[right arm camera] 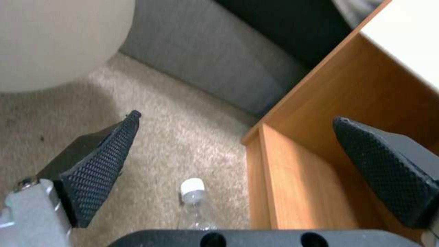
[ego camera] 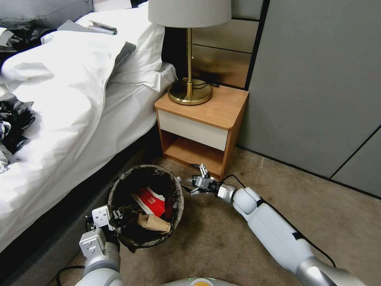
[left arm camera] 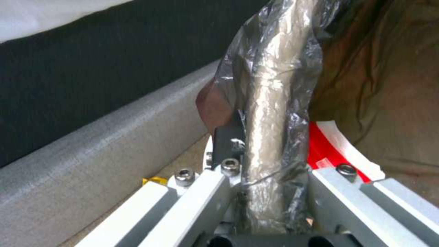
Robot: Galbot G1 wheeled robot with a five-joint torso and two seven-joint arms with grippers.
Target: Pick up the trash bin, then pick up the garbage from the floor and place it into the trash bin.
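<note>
right gripper [ego camera: 199, 179] sat low over the carpet [ego camera: 222, 234], just in front of the nightstand [ego camera: 198, 127] base, between it and the bin [ego camera: 146, 206]. fingers [right arm camera: 98, 164] were spread wide with nothing between them. in the right wrist view a small clear bottle [right arm camera: 194, 199] with a white cap lay on the carpet between the spread fingers, just beside the nightstand's side panel; the bin's white wall [right arm camera: 59, 41] was close by on the other side.

left gripper [left arm camera: 270, 178] was clamped on the bin rim, on the side nearest the robot. left wrist view showed the bag liner [left arm camera: 270, 103] bunched over the rim and pinched between the fingers [left arm camera: 219, 137]. whether the bin was touching the floor i could not tell.

bin sat beside the bed [ego camera: 71, 119] frame, left of the nightstand. inside it: a red-and-white wrapper [ego camera: 151, 200] and a brown paper scrap [ego camera: 154, 223], touching each other. a small yellow bit [left arm camera: 153, 180] lay on the carpet by the bed frame in the left wrist view.

lamp [ego camera: 189, 47] stood on the nightstand.
</note>
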